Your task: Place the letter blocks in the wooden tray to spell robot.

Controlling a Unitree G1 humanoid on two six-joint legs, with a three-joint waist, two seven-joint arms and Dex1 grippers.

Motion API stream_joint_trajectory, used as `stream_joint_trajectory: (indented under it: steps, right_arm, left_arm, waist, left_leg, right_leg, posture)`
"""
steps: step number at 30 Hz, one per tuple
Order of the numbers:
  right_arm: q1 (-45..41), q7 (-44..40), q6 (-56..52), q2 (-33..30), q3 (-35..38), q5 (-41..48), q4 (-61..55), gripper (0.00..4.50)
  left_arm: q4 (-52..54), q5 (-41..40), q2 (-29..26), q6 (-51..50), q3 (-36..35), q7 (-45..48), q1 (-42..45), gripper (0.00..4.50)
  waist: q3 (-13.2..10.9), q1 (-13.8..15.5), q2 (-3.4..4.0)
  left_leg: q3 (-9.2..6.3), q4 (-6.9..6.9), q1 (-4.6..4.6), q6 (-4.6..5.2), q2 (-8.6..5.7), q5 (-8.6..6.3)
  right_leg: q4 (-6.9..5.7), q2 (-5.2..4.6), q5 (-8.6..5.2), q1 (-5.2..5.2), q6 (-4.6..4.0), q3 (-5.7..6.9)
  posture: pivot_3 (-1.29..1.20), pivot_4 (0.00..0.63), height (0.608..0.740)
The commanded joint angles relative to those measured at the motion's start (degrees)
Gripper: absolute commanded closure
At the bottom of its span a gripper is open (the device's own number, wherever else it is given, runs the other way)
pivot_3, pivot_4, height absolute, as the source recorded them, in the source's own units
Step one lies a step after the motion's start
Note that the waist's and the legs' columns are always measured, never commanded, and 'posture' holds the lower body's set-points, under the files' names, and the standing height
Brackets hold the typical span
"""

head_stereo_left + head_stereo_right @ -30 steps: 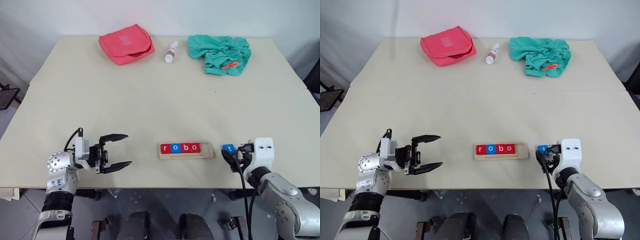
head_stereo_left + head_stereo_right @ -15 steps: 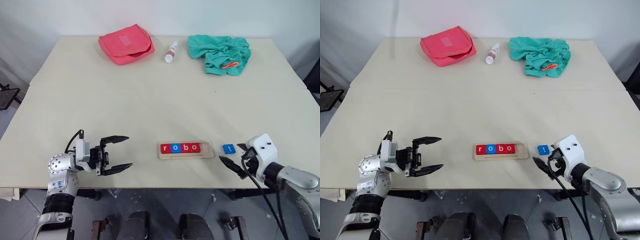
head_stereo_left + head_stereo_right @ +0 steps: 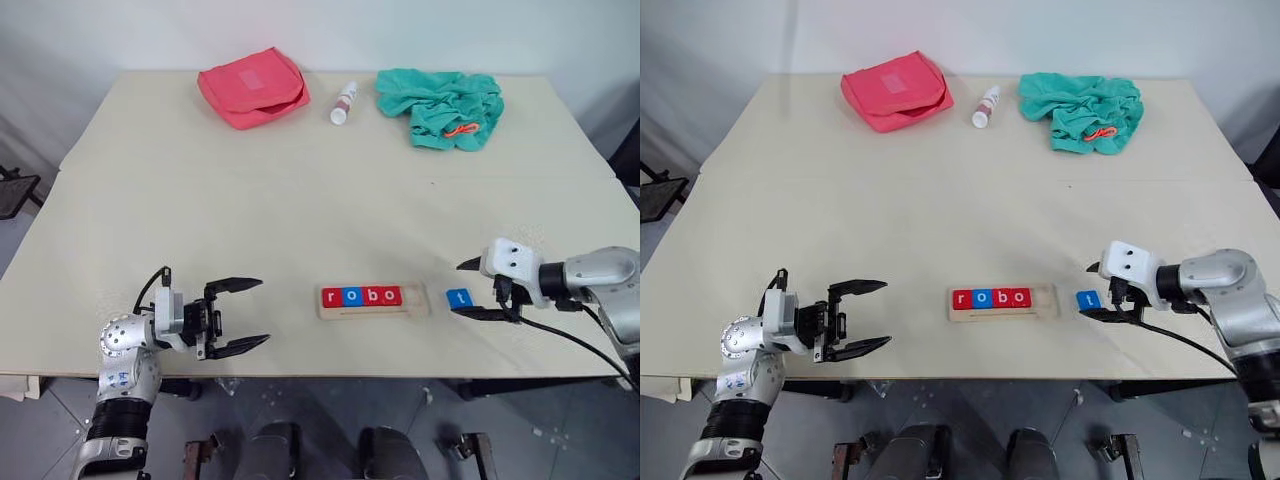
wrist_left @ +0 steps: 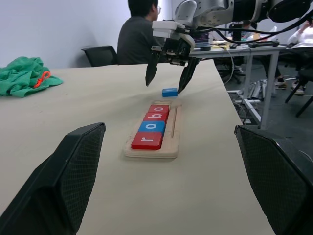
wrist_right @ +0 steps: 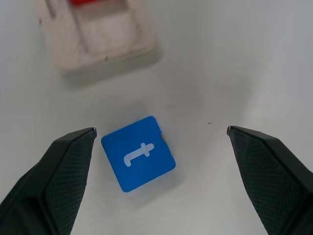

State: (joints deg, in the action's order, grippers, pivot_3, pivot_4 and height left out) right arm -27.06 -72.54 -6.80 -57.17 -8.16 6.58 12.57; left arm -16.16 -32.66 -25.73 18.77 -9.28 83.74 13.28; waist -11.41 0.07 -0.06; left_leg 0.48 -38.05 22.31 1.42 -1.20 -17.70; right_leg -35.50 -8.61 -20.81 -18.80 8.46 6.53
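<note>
The wooden tray lies near the table's front edge. In it stand letter blocks reading r, o, b, o, and its right end is bare. A blue block with a white t lies flat on the table just right of the tray, also seen as the t block. My right gripper hangs open over that block, one finger on each side, not touching it. My left gripper is open and holds nothing, left of the tray and pointing toward it.
At the far edge lie a pink pouch, a small white bottle and a teal cloth with an orange piece on it. In the left wrist view a person sits beyond the table, among chairs and desks.
My right arm swung out to the right and its gripper turned and rose from beside the t block to over it. The t block stayed put. The left gripper hardly moved.
</note>
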Motion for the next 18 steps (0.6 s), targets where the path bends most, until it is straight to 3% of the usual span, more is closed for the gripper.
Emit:
stream_joint_trajectory:
  steps: [1, 9, 18]
  right_arm:
    - [-3.50, -4.45, 4.14, -0.16, -2.23, -2.60, 4.67, 0.03]
    - [-10.21, -8.50, 11.64, 1.05, -6.33, -7.72, 14.88, 0.03]
    - [-9.53, -10.81, 11.46, 1.49, -6.43, -7.56, 14.41, 0.03]
  left_arm:
    - [3.07, -0.53, -0.43, 0.09, -1.09, -1.59, -1.89, 0.00]
    - [8.44, -0.58, -0.27, -0.40, -1.42, -5.06, -6.90, 0.00]
    - [8.97, -0.72, -0.71, -0.30, -1.52, -5.94, -7.36, 0.00]
  waist:
    - [0.00, -0.05, 0.00]
    - [0.00, -0.04, 0.00]
    - [0.01, 0.20, -0.01]
  left_leg:
    - [0.01, 0.00, 0.00, 0.00, -0.01, 0.00]
    - [-0.01, -0.07, -0.05, 0.00, 0.01, -0.01]
    - [-0.10, -0.14, -0.05, -0.01, 0.00, -0.01]
  right_leg:
    - [0.01, -0.01, 0.00, 0.01, 0.00, 0.00]
    - [0.09, 0.00, 0.00, 0.13, 0.00, 0.03]
    - [0.11, 0.00, 0.00, 0.22, 0.00, 0.10]
  posture:
    - [0.00, 0.150, 0.740]
    - [0.00, 0.150, 0.740]
    - [0.00, 0.150, 0.740]
